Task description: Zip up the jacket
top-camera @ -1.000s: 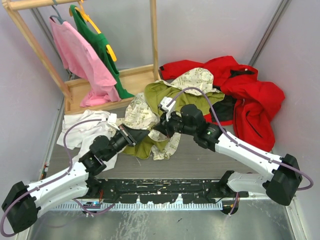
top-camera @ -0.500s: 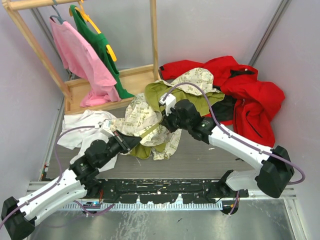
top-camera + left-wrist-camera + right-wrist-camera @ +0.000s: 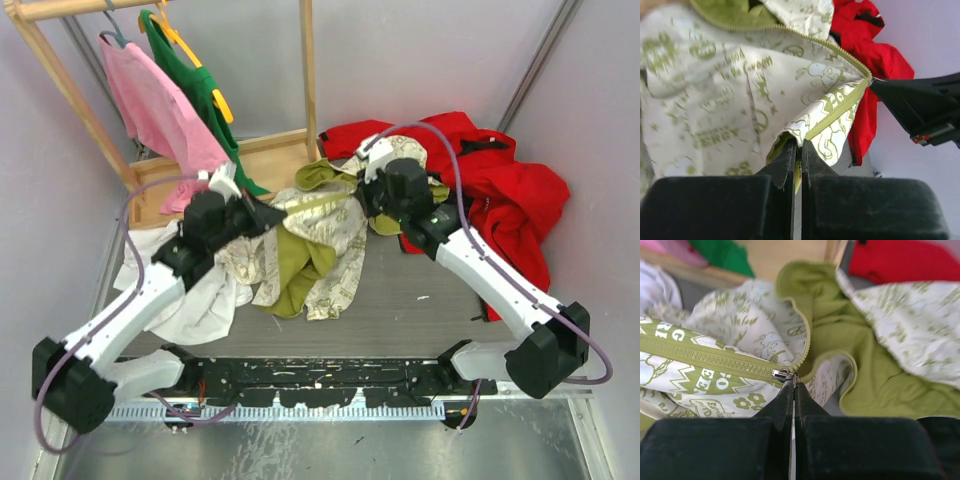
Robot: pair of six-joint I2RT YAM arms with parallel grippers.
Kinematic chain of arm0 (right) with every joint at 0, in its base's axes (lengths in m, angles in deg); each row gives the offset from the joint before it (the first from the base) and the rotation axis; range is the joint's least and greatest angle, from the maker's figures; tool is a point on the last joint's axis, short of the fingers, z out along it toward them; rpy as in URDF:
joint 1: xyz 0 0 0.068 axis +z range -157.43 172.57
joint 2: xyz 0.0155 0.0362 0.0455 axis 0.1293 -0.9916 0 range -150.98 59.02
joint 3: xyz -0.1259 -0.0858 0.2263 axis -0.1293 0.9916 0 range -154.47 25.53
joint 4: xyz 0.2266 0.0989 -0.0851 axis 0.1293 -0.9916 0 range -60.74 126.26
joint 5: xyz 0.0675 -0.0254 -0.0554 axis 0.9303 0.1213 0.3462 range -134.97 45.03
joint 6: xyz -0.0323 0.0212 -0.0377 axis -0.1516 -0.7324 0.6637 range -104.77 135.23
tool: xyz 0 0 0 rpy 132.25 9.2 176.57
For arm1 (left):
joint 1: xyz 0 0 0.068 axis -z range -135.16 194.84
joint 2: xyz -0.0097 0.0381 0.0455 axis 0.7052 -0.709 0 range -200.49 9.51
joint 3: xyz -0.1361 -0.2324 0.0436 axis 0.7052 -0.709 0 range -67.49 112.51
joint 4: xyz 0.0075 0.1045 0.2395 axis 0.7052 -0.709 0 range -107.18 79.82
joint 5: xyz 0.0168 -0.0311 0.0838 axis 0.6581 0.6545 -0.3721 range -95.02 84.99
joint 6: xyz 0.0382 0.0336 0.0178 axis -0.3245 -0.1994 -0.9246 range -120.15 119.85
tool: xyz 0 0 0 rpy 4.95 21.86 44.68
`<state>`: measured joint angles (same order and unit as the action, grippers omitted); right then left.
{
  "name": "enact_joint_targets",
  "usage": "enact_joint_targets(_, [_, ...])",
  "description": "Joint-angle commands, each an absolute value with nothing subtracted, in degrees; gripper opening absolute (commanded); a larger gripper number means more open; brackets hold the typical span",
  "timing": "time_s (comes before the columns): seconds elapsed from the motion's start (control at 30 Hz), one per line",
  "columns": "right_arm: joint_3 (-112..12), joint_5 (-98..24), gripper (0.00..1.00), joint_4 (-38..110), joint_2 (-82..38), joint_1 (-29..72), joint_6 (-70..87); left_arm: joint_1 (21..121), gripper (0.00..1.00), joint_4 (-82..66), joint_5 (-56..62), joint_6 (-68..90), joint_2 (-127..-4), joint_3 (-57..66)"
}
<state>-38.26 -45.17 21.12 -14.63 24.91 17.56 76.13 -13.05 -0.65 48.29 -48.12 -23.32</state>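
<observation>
The jacket [image 3: 320,235], cream with olive prints and an olive-green lining, hangs lifted between my two grippers over the table's middle. My left gripper [image 3: 262,212] is shut on the jacket's bottom hem at the foot of the olive zipper band [image 3: 837,110]. My right gripper [image 3: 362,197] is shut on the silver zipper pull [image 3: 782,374]. The band is stretched taut between them. To the left of the slider the teeth are joined [image 3: 710,359]; beyond it the two sides part, showing green lining [image 3: 850,335]. The right gripper shows in the left wrist view [image 3: 920,107].
A bright red jacket [image 3: 500,190] lies at the back right. A white garment [image 3: 185,290] lies under my left arm. A wooden rack [image 3: 250,160] at the back left holds a pink top [image 3: 160,110] and a green top [image 3: 205,95].
Both grippers have risen and moved back and apart, pulling the zipper band taut. The left arm swung back and slightly up; the right gripper drew the slider rightward.
</observation>
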Motion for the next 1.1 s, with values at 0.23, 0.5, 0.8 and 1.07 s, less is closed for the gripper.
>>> enact_joint_targets(0.23, [-60.95, -51.13, 0.01, 18.07, -7.23, 21.53, 24.95, 69.28, 0.00, -22.43, 13.99, 35.60, -61.31, 19.01])
enact_joint_targets(0.5, [-45.89, -30.38, 0.01, 22.03, -1.05, 21.58, 16.45, 69.10, 0.00, -24.54, 13.22, 34.55, -52.89, 4.29])
enact_joint_targets(0.8, [-23.52, -22.81, 0.01, 35.92, -3.97, 22.36, 7.11, 69.10, 0.00, -27.09, 6.24, 36.93, -38.51, -23.22])
enact_joint_targets(1.07, [-20.90, -24.19, 0.01, 37.87, -10.40, 22.45, 7.08, 69.10, 0.00, -27.44, 1.53, 39.11, -30.49, -35.21])
